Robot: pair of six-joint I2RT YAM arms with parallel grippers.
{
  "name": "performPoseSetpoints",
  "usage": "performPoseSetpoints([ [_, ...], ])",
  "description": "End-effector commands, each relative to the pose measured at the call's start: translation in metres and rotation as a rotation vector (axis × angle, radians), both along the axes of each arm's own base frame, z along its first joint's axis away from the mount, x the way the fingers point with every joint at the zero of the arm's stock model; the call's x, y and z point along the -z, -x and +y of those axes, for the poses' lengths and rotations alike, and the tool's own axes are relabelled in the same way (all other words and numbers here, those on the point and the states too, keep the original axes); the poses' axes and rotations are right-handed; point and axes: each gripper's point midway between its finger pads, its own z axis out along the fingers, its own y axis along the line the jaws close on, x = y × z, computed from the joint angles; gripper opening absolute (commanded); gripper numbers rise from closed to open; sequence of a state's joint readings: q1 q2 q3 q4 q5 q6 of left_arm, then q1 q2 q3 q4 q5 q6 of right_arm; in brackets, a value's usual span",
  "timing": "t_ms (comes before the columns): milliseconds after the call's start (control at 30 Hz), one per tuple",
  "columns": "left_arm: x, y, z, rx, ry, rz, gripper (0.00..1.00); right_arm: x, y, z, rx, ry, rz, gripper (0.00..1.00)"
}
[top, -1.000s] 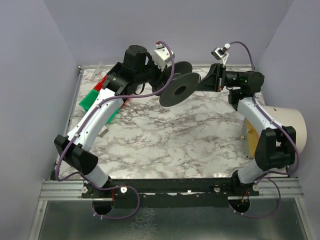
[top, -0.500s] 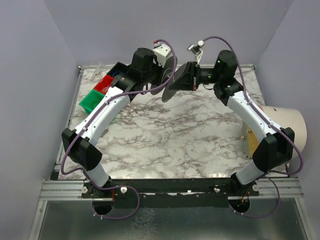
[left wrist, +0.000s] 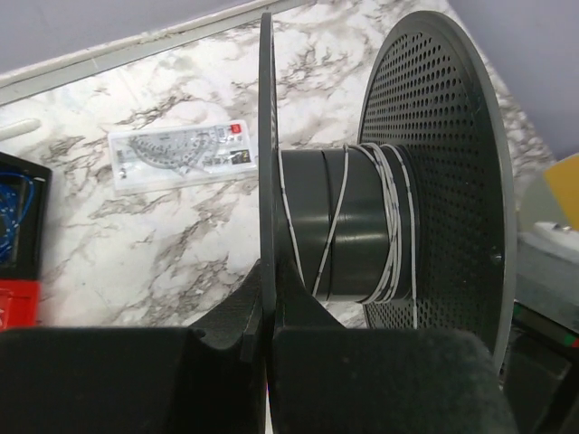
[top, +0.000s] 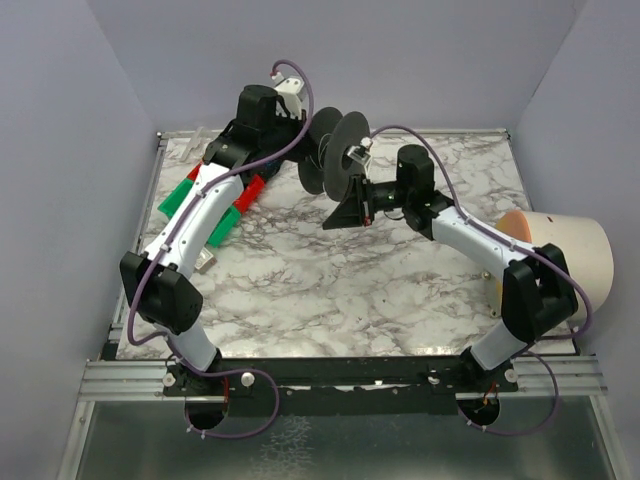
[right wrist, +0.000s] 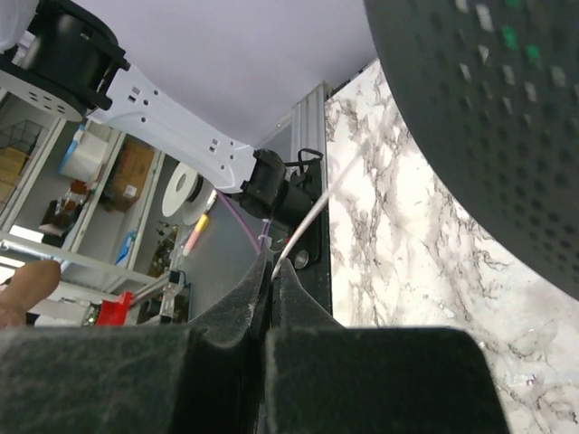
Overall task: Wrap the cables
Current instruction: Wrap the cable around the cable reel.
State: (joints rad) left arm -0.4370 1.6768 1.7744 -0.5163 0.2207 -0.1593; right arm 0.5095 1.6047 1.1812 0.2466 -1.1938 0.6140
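The big black spool (top: 338,152) hangs in the air at the back of the table, its perforated flange (left wrist: 439,172) standing on edge. The cables (left wrist: 393,226) are thin pale strands wound in a few turns around its hub. My left gripper (left wrist: 265,312) is shut on the rim of the spool's other, thin flange (left wrist: 266,136); from above, the left gripper (top: 312,143) reaches in from the left. My right gripper (top: 338,218) sits just in front of the spool, below it. That right gripper (right wrist: 272,268) is shut on a free stretch of cable (right wrist: 317,210) that runs up toward the spool (right wrist: 488,108).
Red and green bins (top: 188,196) sit on the table's left side under the left arm. A flat protractor pack (left wrist: 176,158) lies on the marble behind the spool. A large beige cylinder (top: 565,250) lies at the right edge beside the right arm.
The right gripper swung from the spool's right side, over its back, down to its front, carrying the cable strand. The left arm turned and shifted the spool slightly back and left.
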Motion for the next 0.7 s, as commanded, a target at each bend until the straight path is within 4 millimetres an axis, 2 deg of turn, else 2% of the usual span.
performPoseSetpoints([
  [0,-0.059,-0.005,-0.008,0.101,0.246,-0.079,0.00,0.002,0.010,0.004,-0.020,-0.042,-0.037,0.00],
  [133,-0.066,0.007,-0.013,0.186,0.305,-0.070,0.00,0.011,0.005,0.003,0.019,-0.053,-0.014,0.00],
  [233,-0.080,0.018,-0.013,0.247,0.352,-0.083,0.00,0.010,0.001,-0.003,0.049,-0.086,0.022,0.00],
  [400,-0.104,0.035,-0.009,0.337,0.387,-0.130,0.00,0.000,-0.007,-0.023,0.083,-0.138,0.037,0.00],
  [533,-0.113,0.048,-0.004,0.397,0.372,-0.163,0.00,-0.010,-0.008,-0.038,0.124,-0.163,0.011,0.00],
  [667,-0.127,0.063,-0.002,0.475,0.398,-0.184,0.00,-0.008,-0.023,-0.057,0.238,-0.167,0.028,0.00],
])
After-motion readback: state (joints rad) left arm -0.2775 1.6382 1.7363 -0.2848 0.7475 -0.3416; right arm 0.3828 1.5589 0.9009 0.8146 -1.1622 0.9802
